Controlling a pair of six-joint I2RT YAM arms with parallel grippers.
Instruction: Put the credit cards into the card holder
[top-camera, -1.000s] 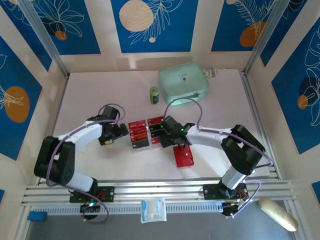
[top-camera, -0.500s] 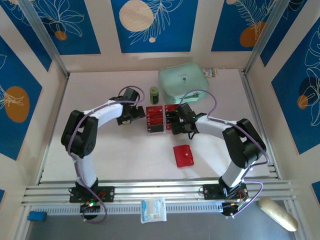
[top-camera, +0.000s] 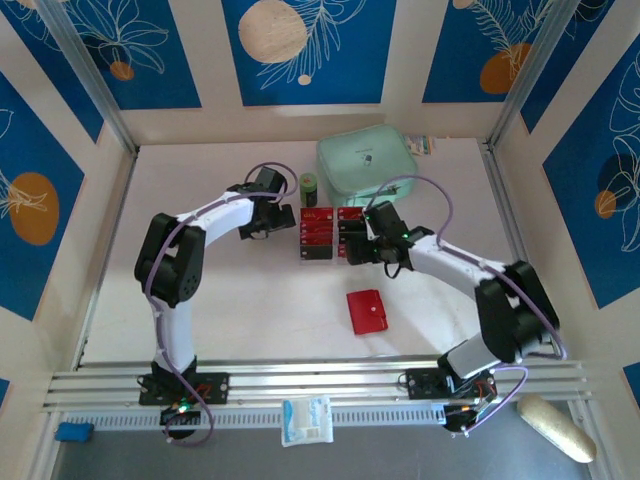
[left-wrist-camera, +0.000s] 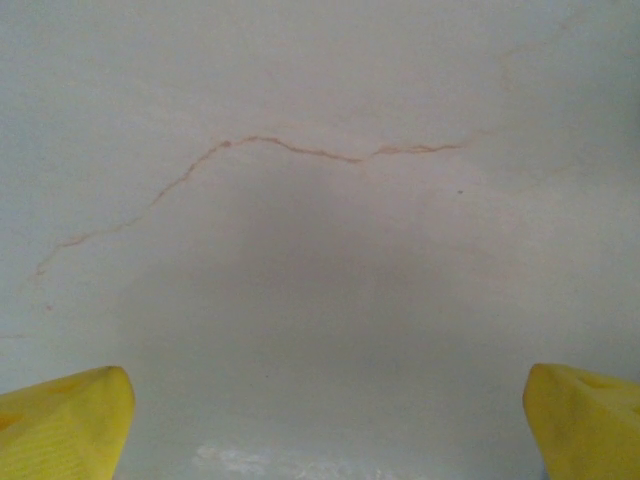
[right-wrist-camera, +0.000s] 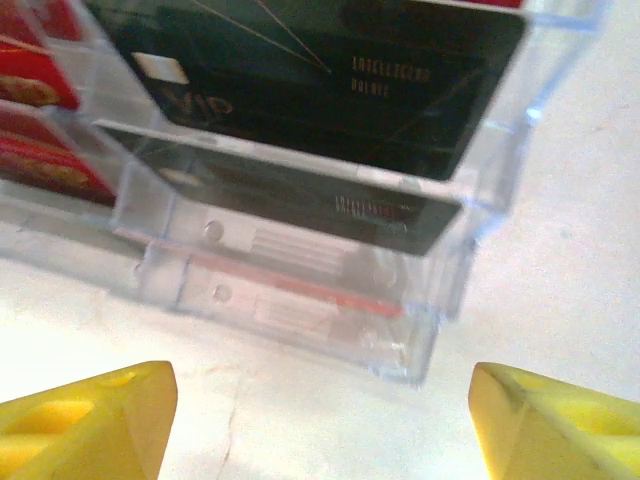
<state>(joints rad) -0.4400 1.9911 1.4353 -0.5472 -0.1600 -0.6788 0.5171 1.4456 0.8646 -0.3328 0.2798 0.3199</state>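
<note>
- Progress: nothing is counted as done. No card is seen in or on the card holder (top-camera: 367, 311). The whole job is judged to be left: drawing cards out, opening the holder and slotting them in.
- Card holder: laid apart from everything else, between the middle of the table (top-camera: 260, 310) and its near edge, right of centre. It appears folded shut.
- Credit cards (top-camera: 322, 232): red and black, stacked in the compartments of a clear tray (right-wrist-camera: 478, 190) at the table's middle. None is lifted.
- Left gripper (left-wrist-camera: 325, 415): its fingers (left-wrist-camera: 62, 420) are spread wide with nothing held, and only bare table is seen between them. From above it is placed just beside the tray's left side.
- Right gripper (right-wrist-camera: 320, 415): its fingers (right-wrist-camera: 85, 415) are set well apart and empty, aimed at the tray's near corner.
- Other items: a mint-green pouch (top-camera: 366, 165) and a small green cylinder (top-camera: 309, 189) are noted toward the far edge.
- Not determinable: the number of cards, the blurred lettering on the black card (right-wrist-camera: 320, 70), the holder's inside, and whether either gripper touches the tray. The fingertips are cut off by the frame edges.
</note>
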